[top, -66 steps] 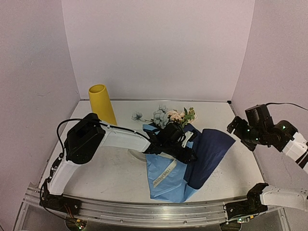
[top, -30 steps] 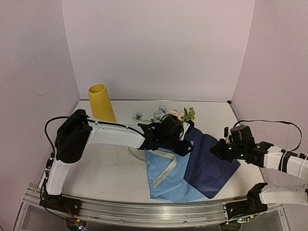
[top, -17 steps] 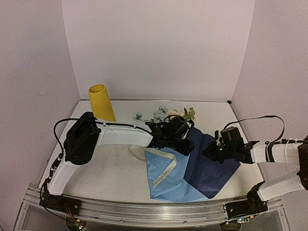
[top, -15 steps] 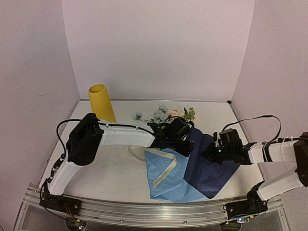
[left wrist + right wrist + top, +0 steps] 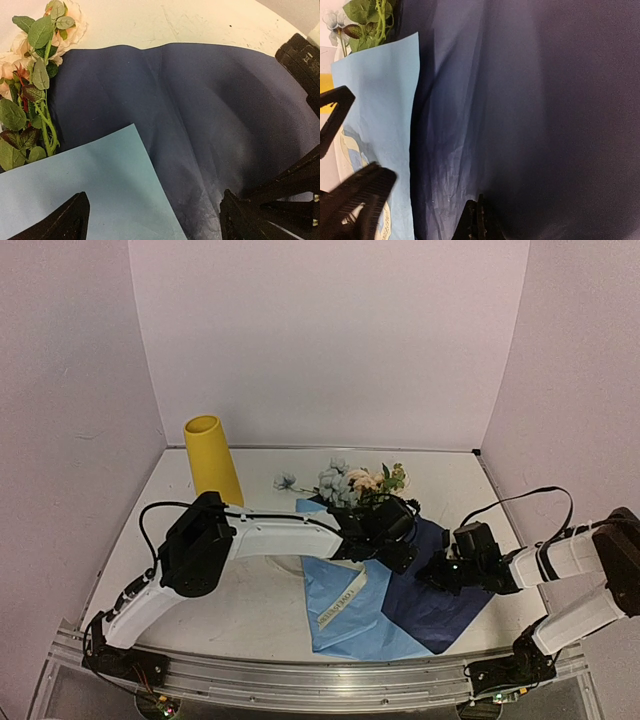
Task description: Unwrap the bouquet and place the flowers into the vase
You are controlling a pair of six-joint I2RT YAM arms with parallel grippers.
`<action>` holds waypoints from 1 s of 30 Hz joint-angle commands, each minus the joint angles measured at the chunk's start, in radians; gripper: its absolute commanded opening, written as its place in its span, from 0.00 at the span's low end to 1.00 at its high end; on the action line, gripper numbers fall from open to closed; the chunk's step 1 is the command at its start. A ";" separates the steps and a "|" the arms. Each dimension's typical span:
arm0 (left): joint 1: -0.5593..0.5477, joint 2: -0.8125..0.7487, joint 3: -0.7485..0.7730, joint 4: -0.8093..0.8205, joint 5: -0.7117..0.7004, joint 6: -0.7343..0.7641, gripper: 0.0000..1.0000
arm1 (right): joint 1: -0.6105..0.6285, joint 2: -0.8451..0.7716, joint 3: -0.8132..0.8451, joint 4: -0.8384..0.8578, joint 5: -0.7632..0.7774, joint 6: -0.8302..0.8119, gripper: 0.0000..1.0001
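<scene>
2 sheets (navy [image 5: 440,590], blue [image 5: 345,625]), 1 vase [image 5: 212,455]; L fingers [image 5: 70,220] apart, R fingers [image 5: 476,222] together.

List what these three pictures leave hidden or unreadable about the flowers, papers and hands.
- Long stems of the flowers: top view, the left hand covers them.
- Lettering on the ribbon: top view, too small to read.
- Whether the shut right hand pinches the navy paper: right wrist view, its fingertips meet at the bottom edge; top view, too small.
</scene>
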 commanded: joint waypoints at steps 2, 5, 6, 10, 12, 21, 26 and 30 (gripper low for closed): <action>-0.024 0.049 0.081 -0.032 -0.117 0.047 0.92 | 0.000 -0.005 -0.019 0.045 0.001 0.010 0.00; -0.024 0.060 0.082 -0.036 -0.131 0.048 0.91 | -0.001 -0.022 -0.024 0.045 0.002 0.014 0.00; -0.024 0.061 0.081 -0.037 -0.134 0.049 0.91 | 0.000 -0.025 -0.025 0.045 0.003 0.014 0.00; -0.035 0.067 0.069 -0.049 -0.216 0.072 0.88 | 0.000 -0.030 -0.027 0.045 -0.001 0.015 0.00; -0.053 0.071 0.070 -0.059 -0.351 0.119 0.85 | -0.001 -0.027 -0.027 0.045 0.000 0.013 0.00; -0.062 0.002 0.033 -0.108 -0.457 0.140 0.60 | -0.001 -0.032 -0.024 0.044 -0.007 0.016 0.00; -0.049 -0.085 -0.033 -0.113 -0.393 0.079 0.59 | 0.000 -0.045 -0.009 0.078 -0.087 -0.039 0.00; -0.020 -0.169 -0.104 -0.110 -0.277 0.006 0.58 | -0.001 -0.063 0.023 0.075 -0.117 -0.059 0.00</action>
